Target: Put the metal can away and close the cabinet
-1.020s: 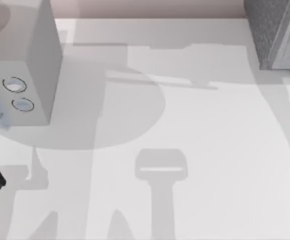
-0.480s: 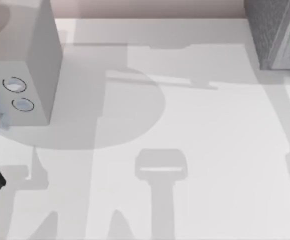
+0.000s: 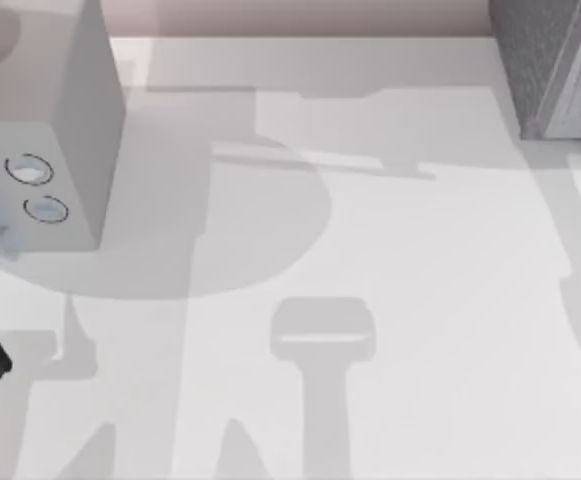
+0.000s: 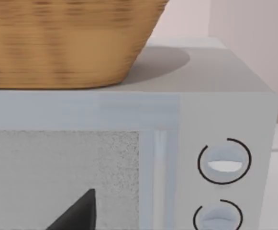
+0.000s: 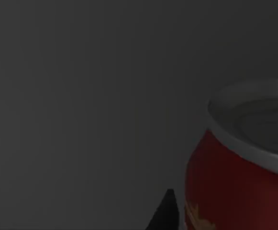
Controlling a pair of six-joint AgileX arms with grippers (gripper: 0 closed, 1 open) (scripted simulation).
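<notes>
Against the earlier top views, only the shadow below the cabinet has shifted. The metal can is seen against dark surroundings, presumably inside the cabinet. End effector states cannot be told.

Rendered kitchen-type setup: white bench w/ pale grey microwave at upper left of frame (two dials, woven basket on top); dark speckled cabinet at upper right; plain pinkish wall behind.
</notes>
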